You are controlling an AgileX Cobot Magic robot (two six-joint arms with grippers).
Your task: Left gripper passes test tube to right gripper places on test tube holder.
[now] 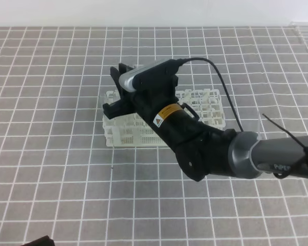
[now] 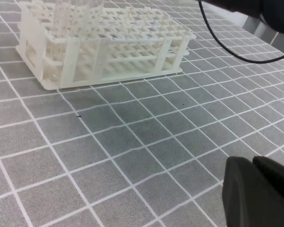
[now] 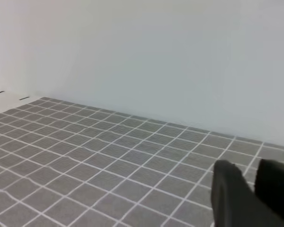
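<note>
Overhead, my right gripper (image 1: 117, 88) raised above the white test tube holder (image 1: 124, 132) on the grid mat (image 1: 51, 154) — fingers slightly apart, holding nothing visible, test tube not discernible, left gripper's (image 2: 255, 189) state I cannot tell.

Right claw (image 1: 119, 88) and its arm cover the middle of the test tube holder (image 1: 205, 105) in the high view; test tube not discernible in any view. Left claw (image 2: 258, 191) cut off at the lower right corner of left wrist view; finger gap unreadable. Right wrist view: fingertips (image 3: 229, 191) blurred, cropped at bottom edge.
</note>
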